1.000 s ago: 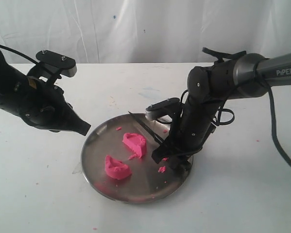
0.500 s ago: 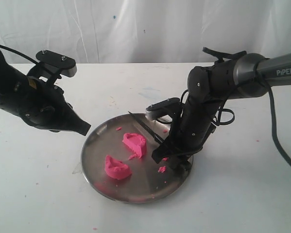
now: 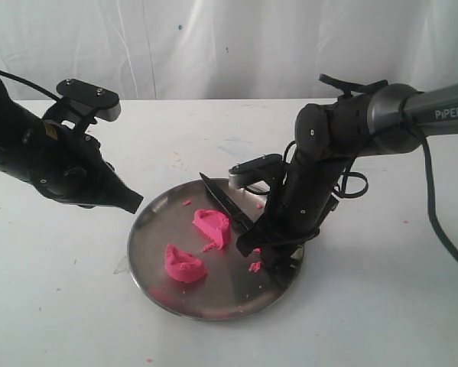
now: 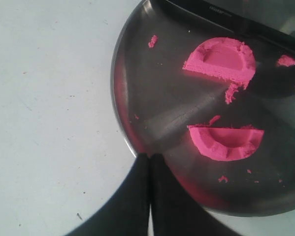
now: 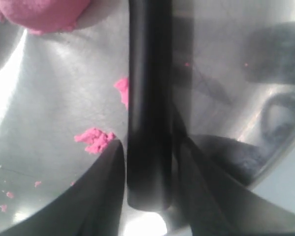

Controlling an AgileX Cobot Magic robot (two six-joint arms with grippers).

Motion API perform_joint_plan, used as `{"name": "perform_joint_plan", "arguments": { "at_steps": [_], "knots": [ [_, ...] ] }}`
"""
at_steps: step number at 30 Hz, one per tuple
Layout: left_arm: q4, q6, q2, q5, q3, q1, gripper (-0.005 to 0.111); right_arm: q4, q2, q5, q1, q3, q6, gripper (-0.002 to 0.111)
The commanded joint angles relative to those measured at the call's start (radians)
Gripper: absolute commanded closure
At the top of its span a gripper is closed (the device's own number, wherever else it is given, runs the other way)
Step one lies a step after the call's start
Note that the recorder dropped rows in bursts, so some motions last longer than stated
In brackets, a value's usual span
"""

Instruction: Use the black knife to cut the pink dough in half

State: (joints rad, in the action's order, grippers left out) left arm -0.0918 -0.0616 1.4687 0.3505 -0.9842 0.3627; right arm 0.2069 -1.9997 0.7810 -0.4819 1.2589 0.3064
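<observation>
The pink dough lies in two halves point(image 3: 213, 224) point(image 3: 184, 264) on the round steel plate point(image 3: 148, 237), a gap between them; the left wrist view shows both point(image 4: 221, 58) point(image 4: 226, 142). The black knife point(image 3: 225, 200) lies on the plate behind the farther half, blade pointing away from the right arm. My right gripper point(image 3: 263, 248) is low over the plate, open, its fingers straddling the knife handle point(image 5: 149, 98) with a lit gap beside it point(image 5: 149, 141). My left gripper point(image 3: 133, 202) is shut and empty, its tips point(image 4: 149, 155) at the plate's left rim.
Small pink crumbs point(image 3: 254, 266) point(image 5: 95, 137) are scattered on the plate near the right gripper. The plate sits on a white table point(image 3: 60, 306) with a white curtain behind it. The right arm's cable point(image 3: 443, 237) trails off at the right.
The right jaws have spread apart from the knife handle. The knife has rolled and settled flatter on the plate, its blade showing wider. The left arm and dough halves have not moved.
</observation>
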Motion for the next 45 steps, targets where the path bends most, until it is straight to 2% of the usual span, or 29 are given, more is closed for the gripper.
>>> {"name": "perform_joint_plan", "arguments": {
  "at_steps": [1, 12, 15, 18, 21, 23, 27, 32, 35, 45],
  "knots": [
    [-0.012, 0.006, -0.003, 0.009, 0.006, -0.001, 0.107, -0.002, -0.003, -0.001, 0.005, -0.004, 0.012, 0.072],
    [-0.029, 0.006, -0.003, 0.009, 0.006, -0.001, 0.107, -0.061, 0.103, 0.122, 0.005, 0.067, 0.000, 0.072],
    [-0.048, 0.006, -0.003, 0.009, 0.006, -0.001, 0.107, -0.069, 0.152, 0.162, 0.005, 0.067, -0.064, 0.073],
    [-0.050, 0.006, -0.003, 0.009, 0.006, -0.001, 0.107, -0.022, 0.187, 0.241, 0.001, 0.065, -0.095, 0.073],
    [-0.050, 0.006, -0.003, 0.009, 0.006, -0.001, 0.107, 0.078, 0.194, 0.300, -0.013, 0.025, -0.046, 0.073],
    [-0.050, 0.006, -0.003, 0.011, 0.006, -0.001, 0.107, 0.137, 0.192, 0.290, -0.035, -0.028, 0.011, 0.081],
    [-0.050, 0.006, -0.003, 0.017, 0.006, -0.001, 0.107, 0.184, 0.180, 0.275, -0.115, -0.109, 0.079, 0.108],
    [-0.050, 0.006, -0.003, 0.017, 0.006, -0.001, 0.107, 0.185, 0.180, 0.254, -0.228, -0.132, 0.111, 0.108],
    [-0.050, 0.006, -0.003, 0.018, 0.006, -0.001, 0.107, 0.174, 0.173, 0.207, -0.256, -0.157, 0.109, 0.108],
    [-0.050, -0.011, -0.003, 0.022, 0.006, -0.001, 0.107, 0.096, 0.113, 0.022, -0.256, -0.190, 0.091, 0.108]
  ]
}}
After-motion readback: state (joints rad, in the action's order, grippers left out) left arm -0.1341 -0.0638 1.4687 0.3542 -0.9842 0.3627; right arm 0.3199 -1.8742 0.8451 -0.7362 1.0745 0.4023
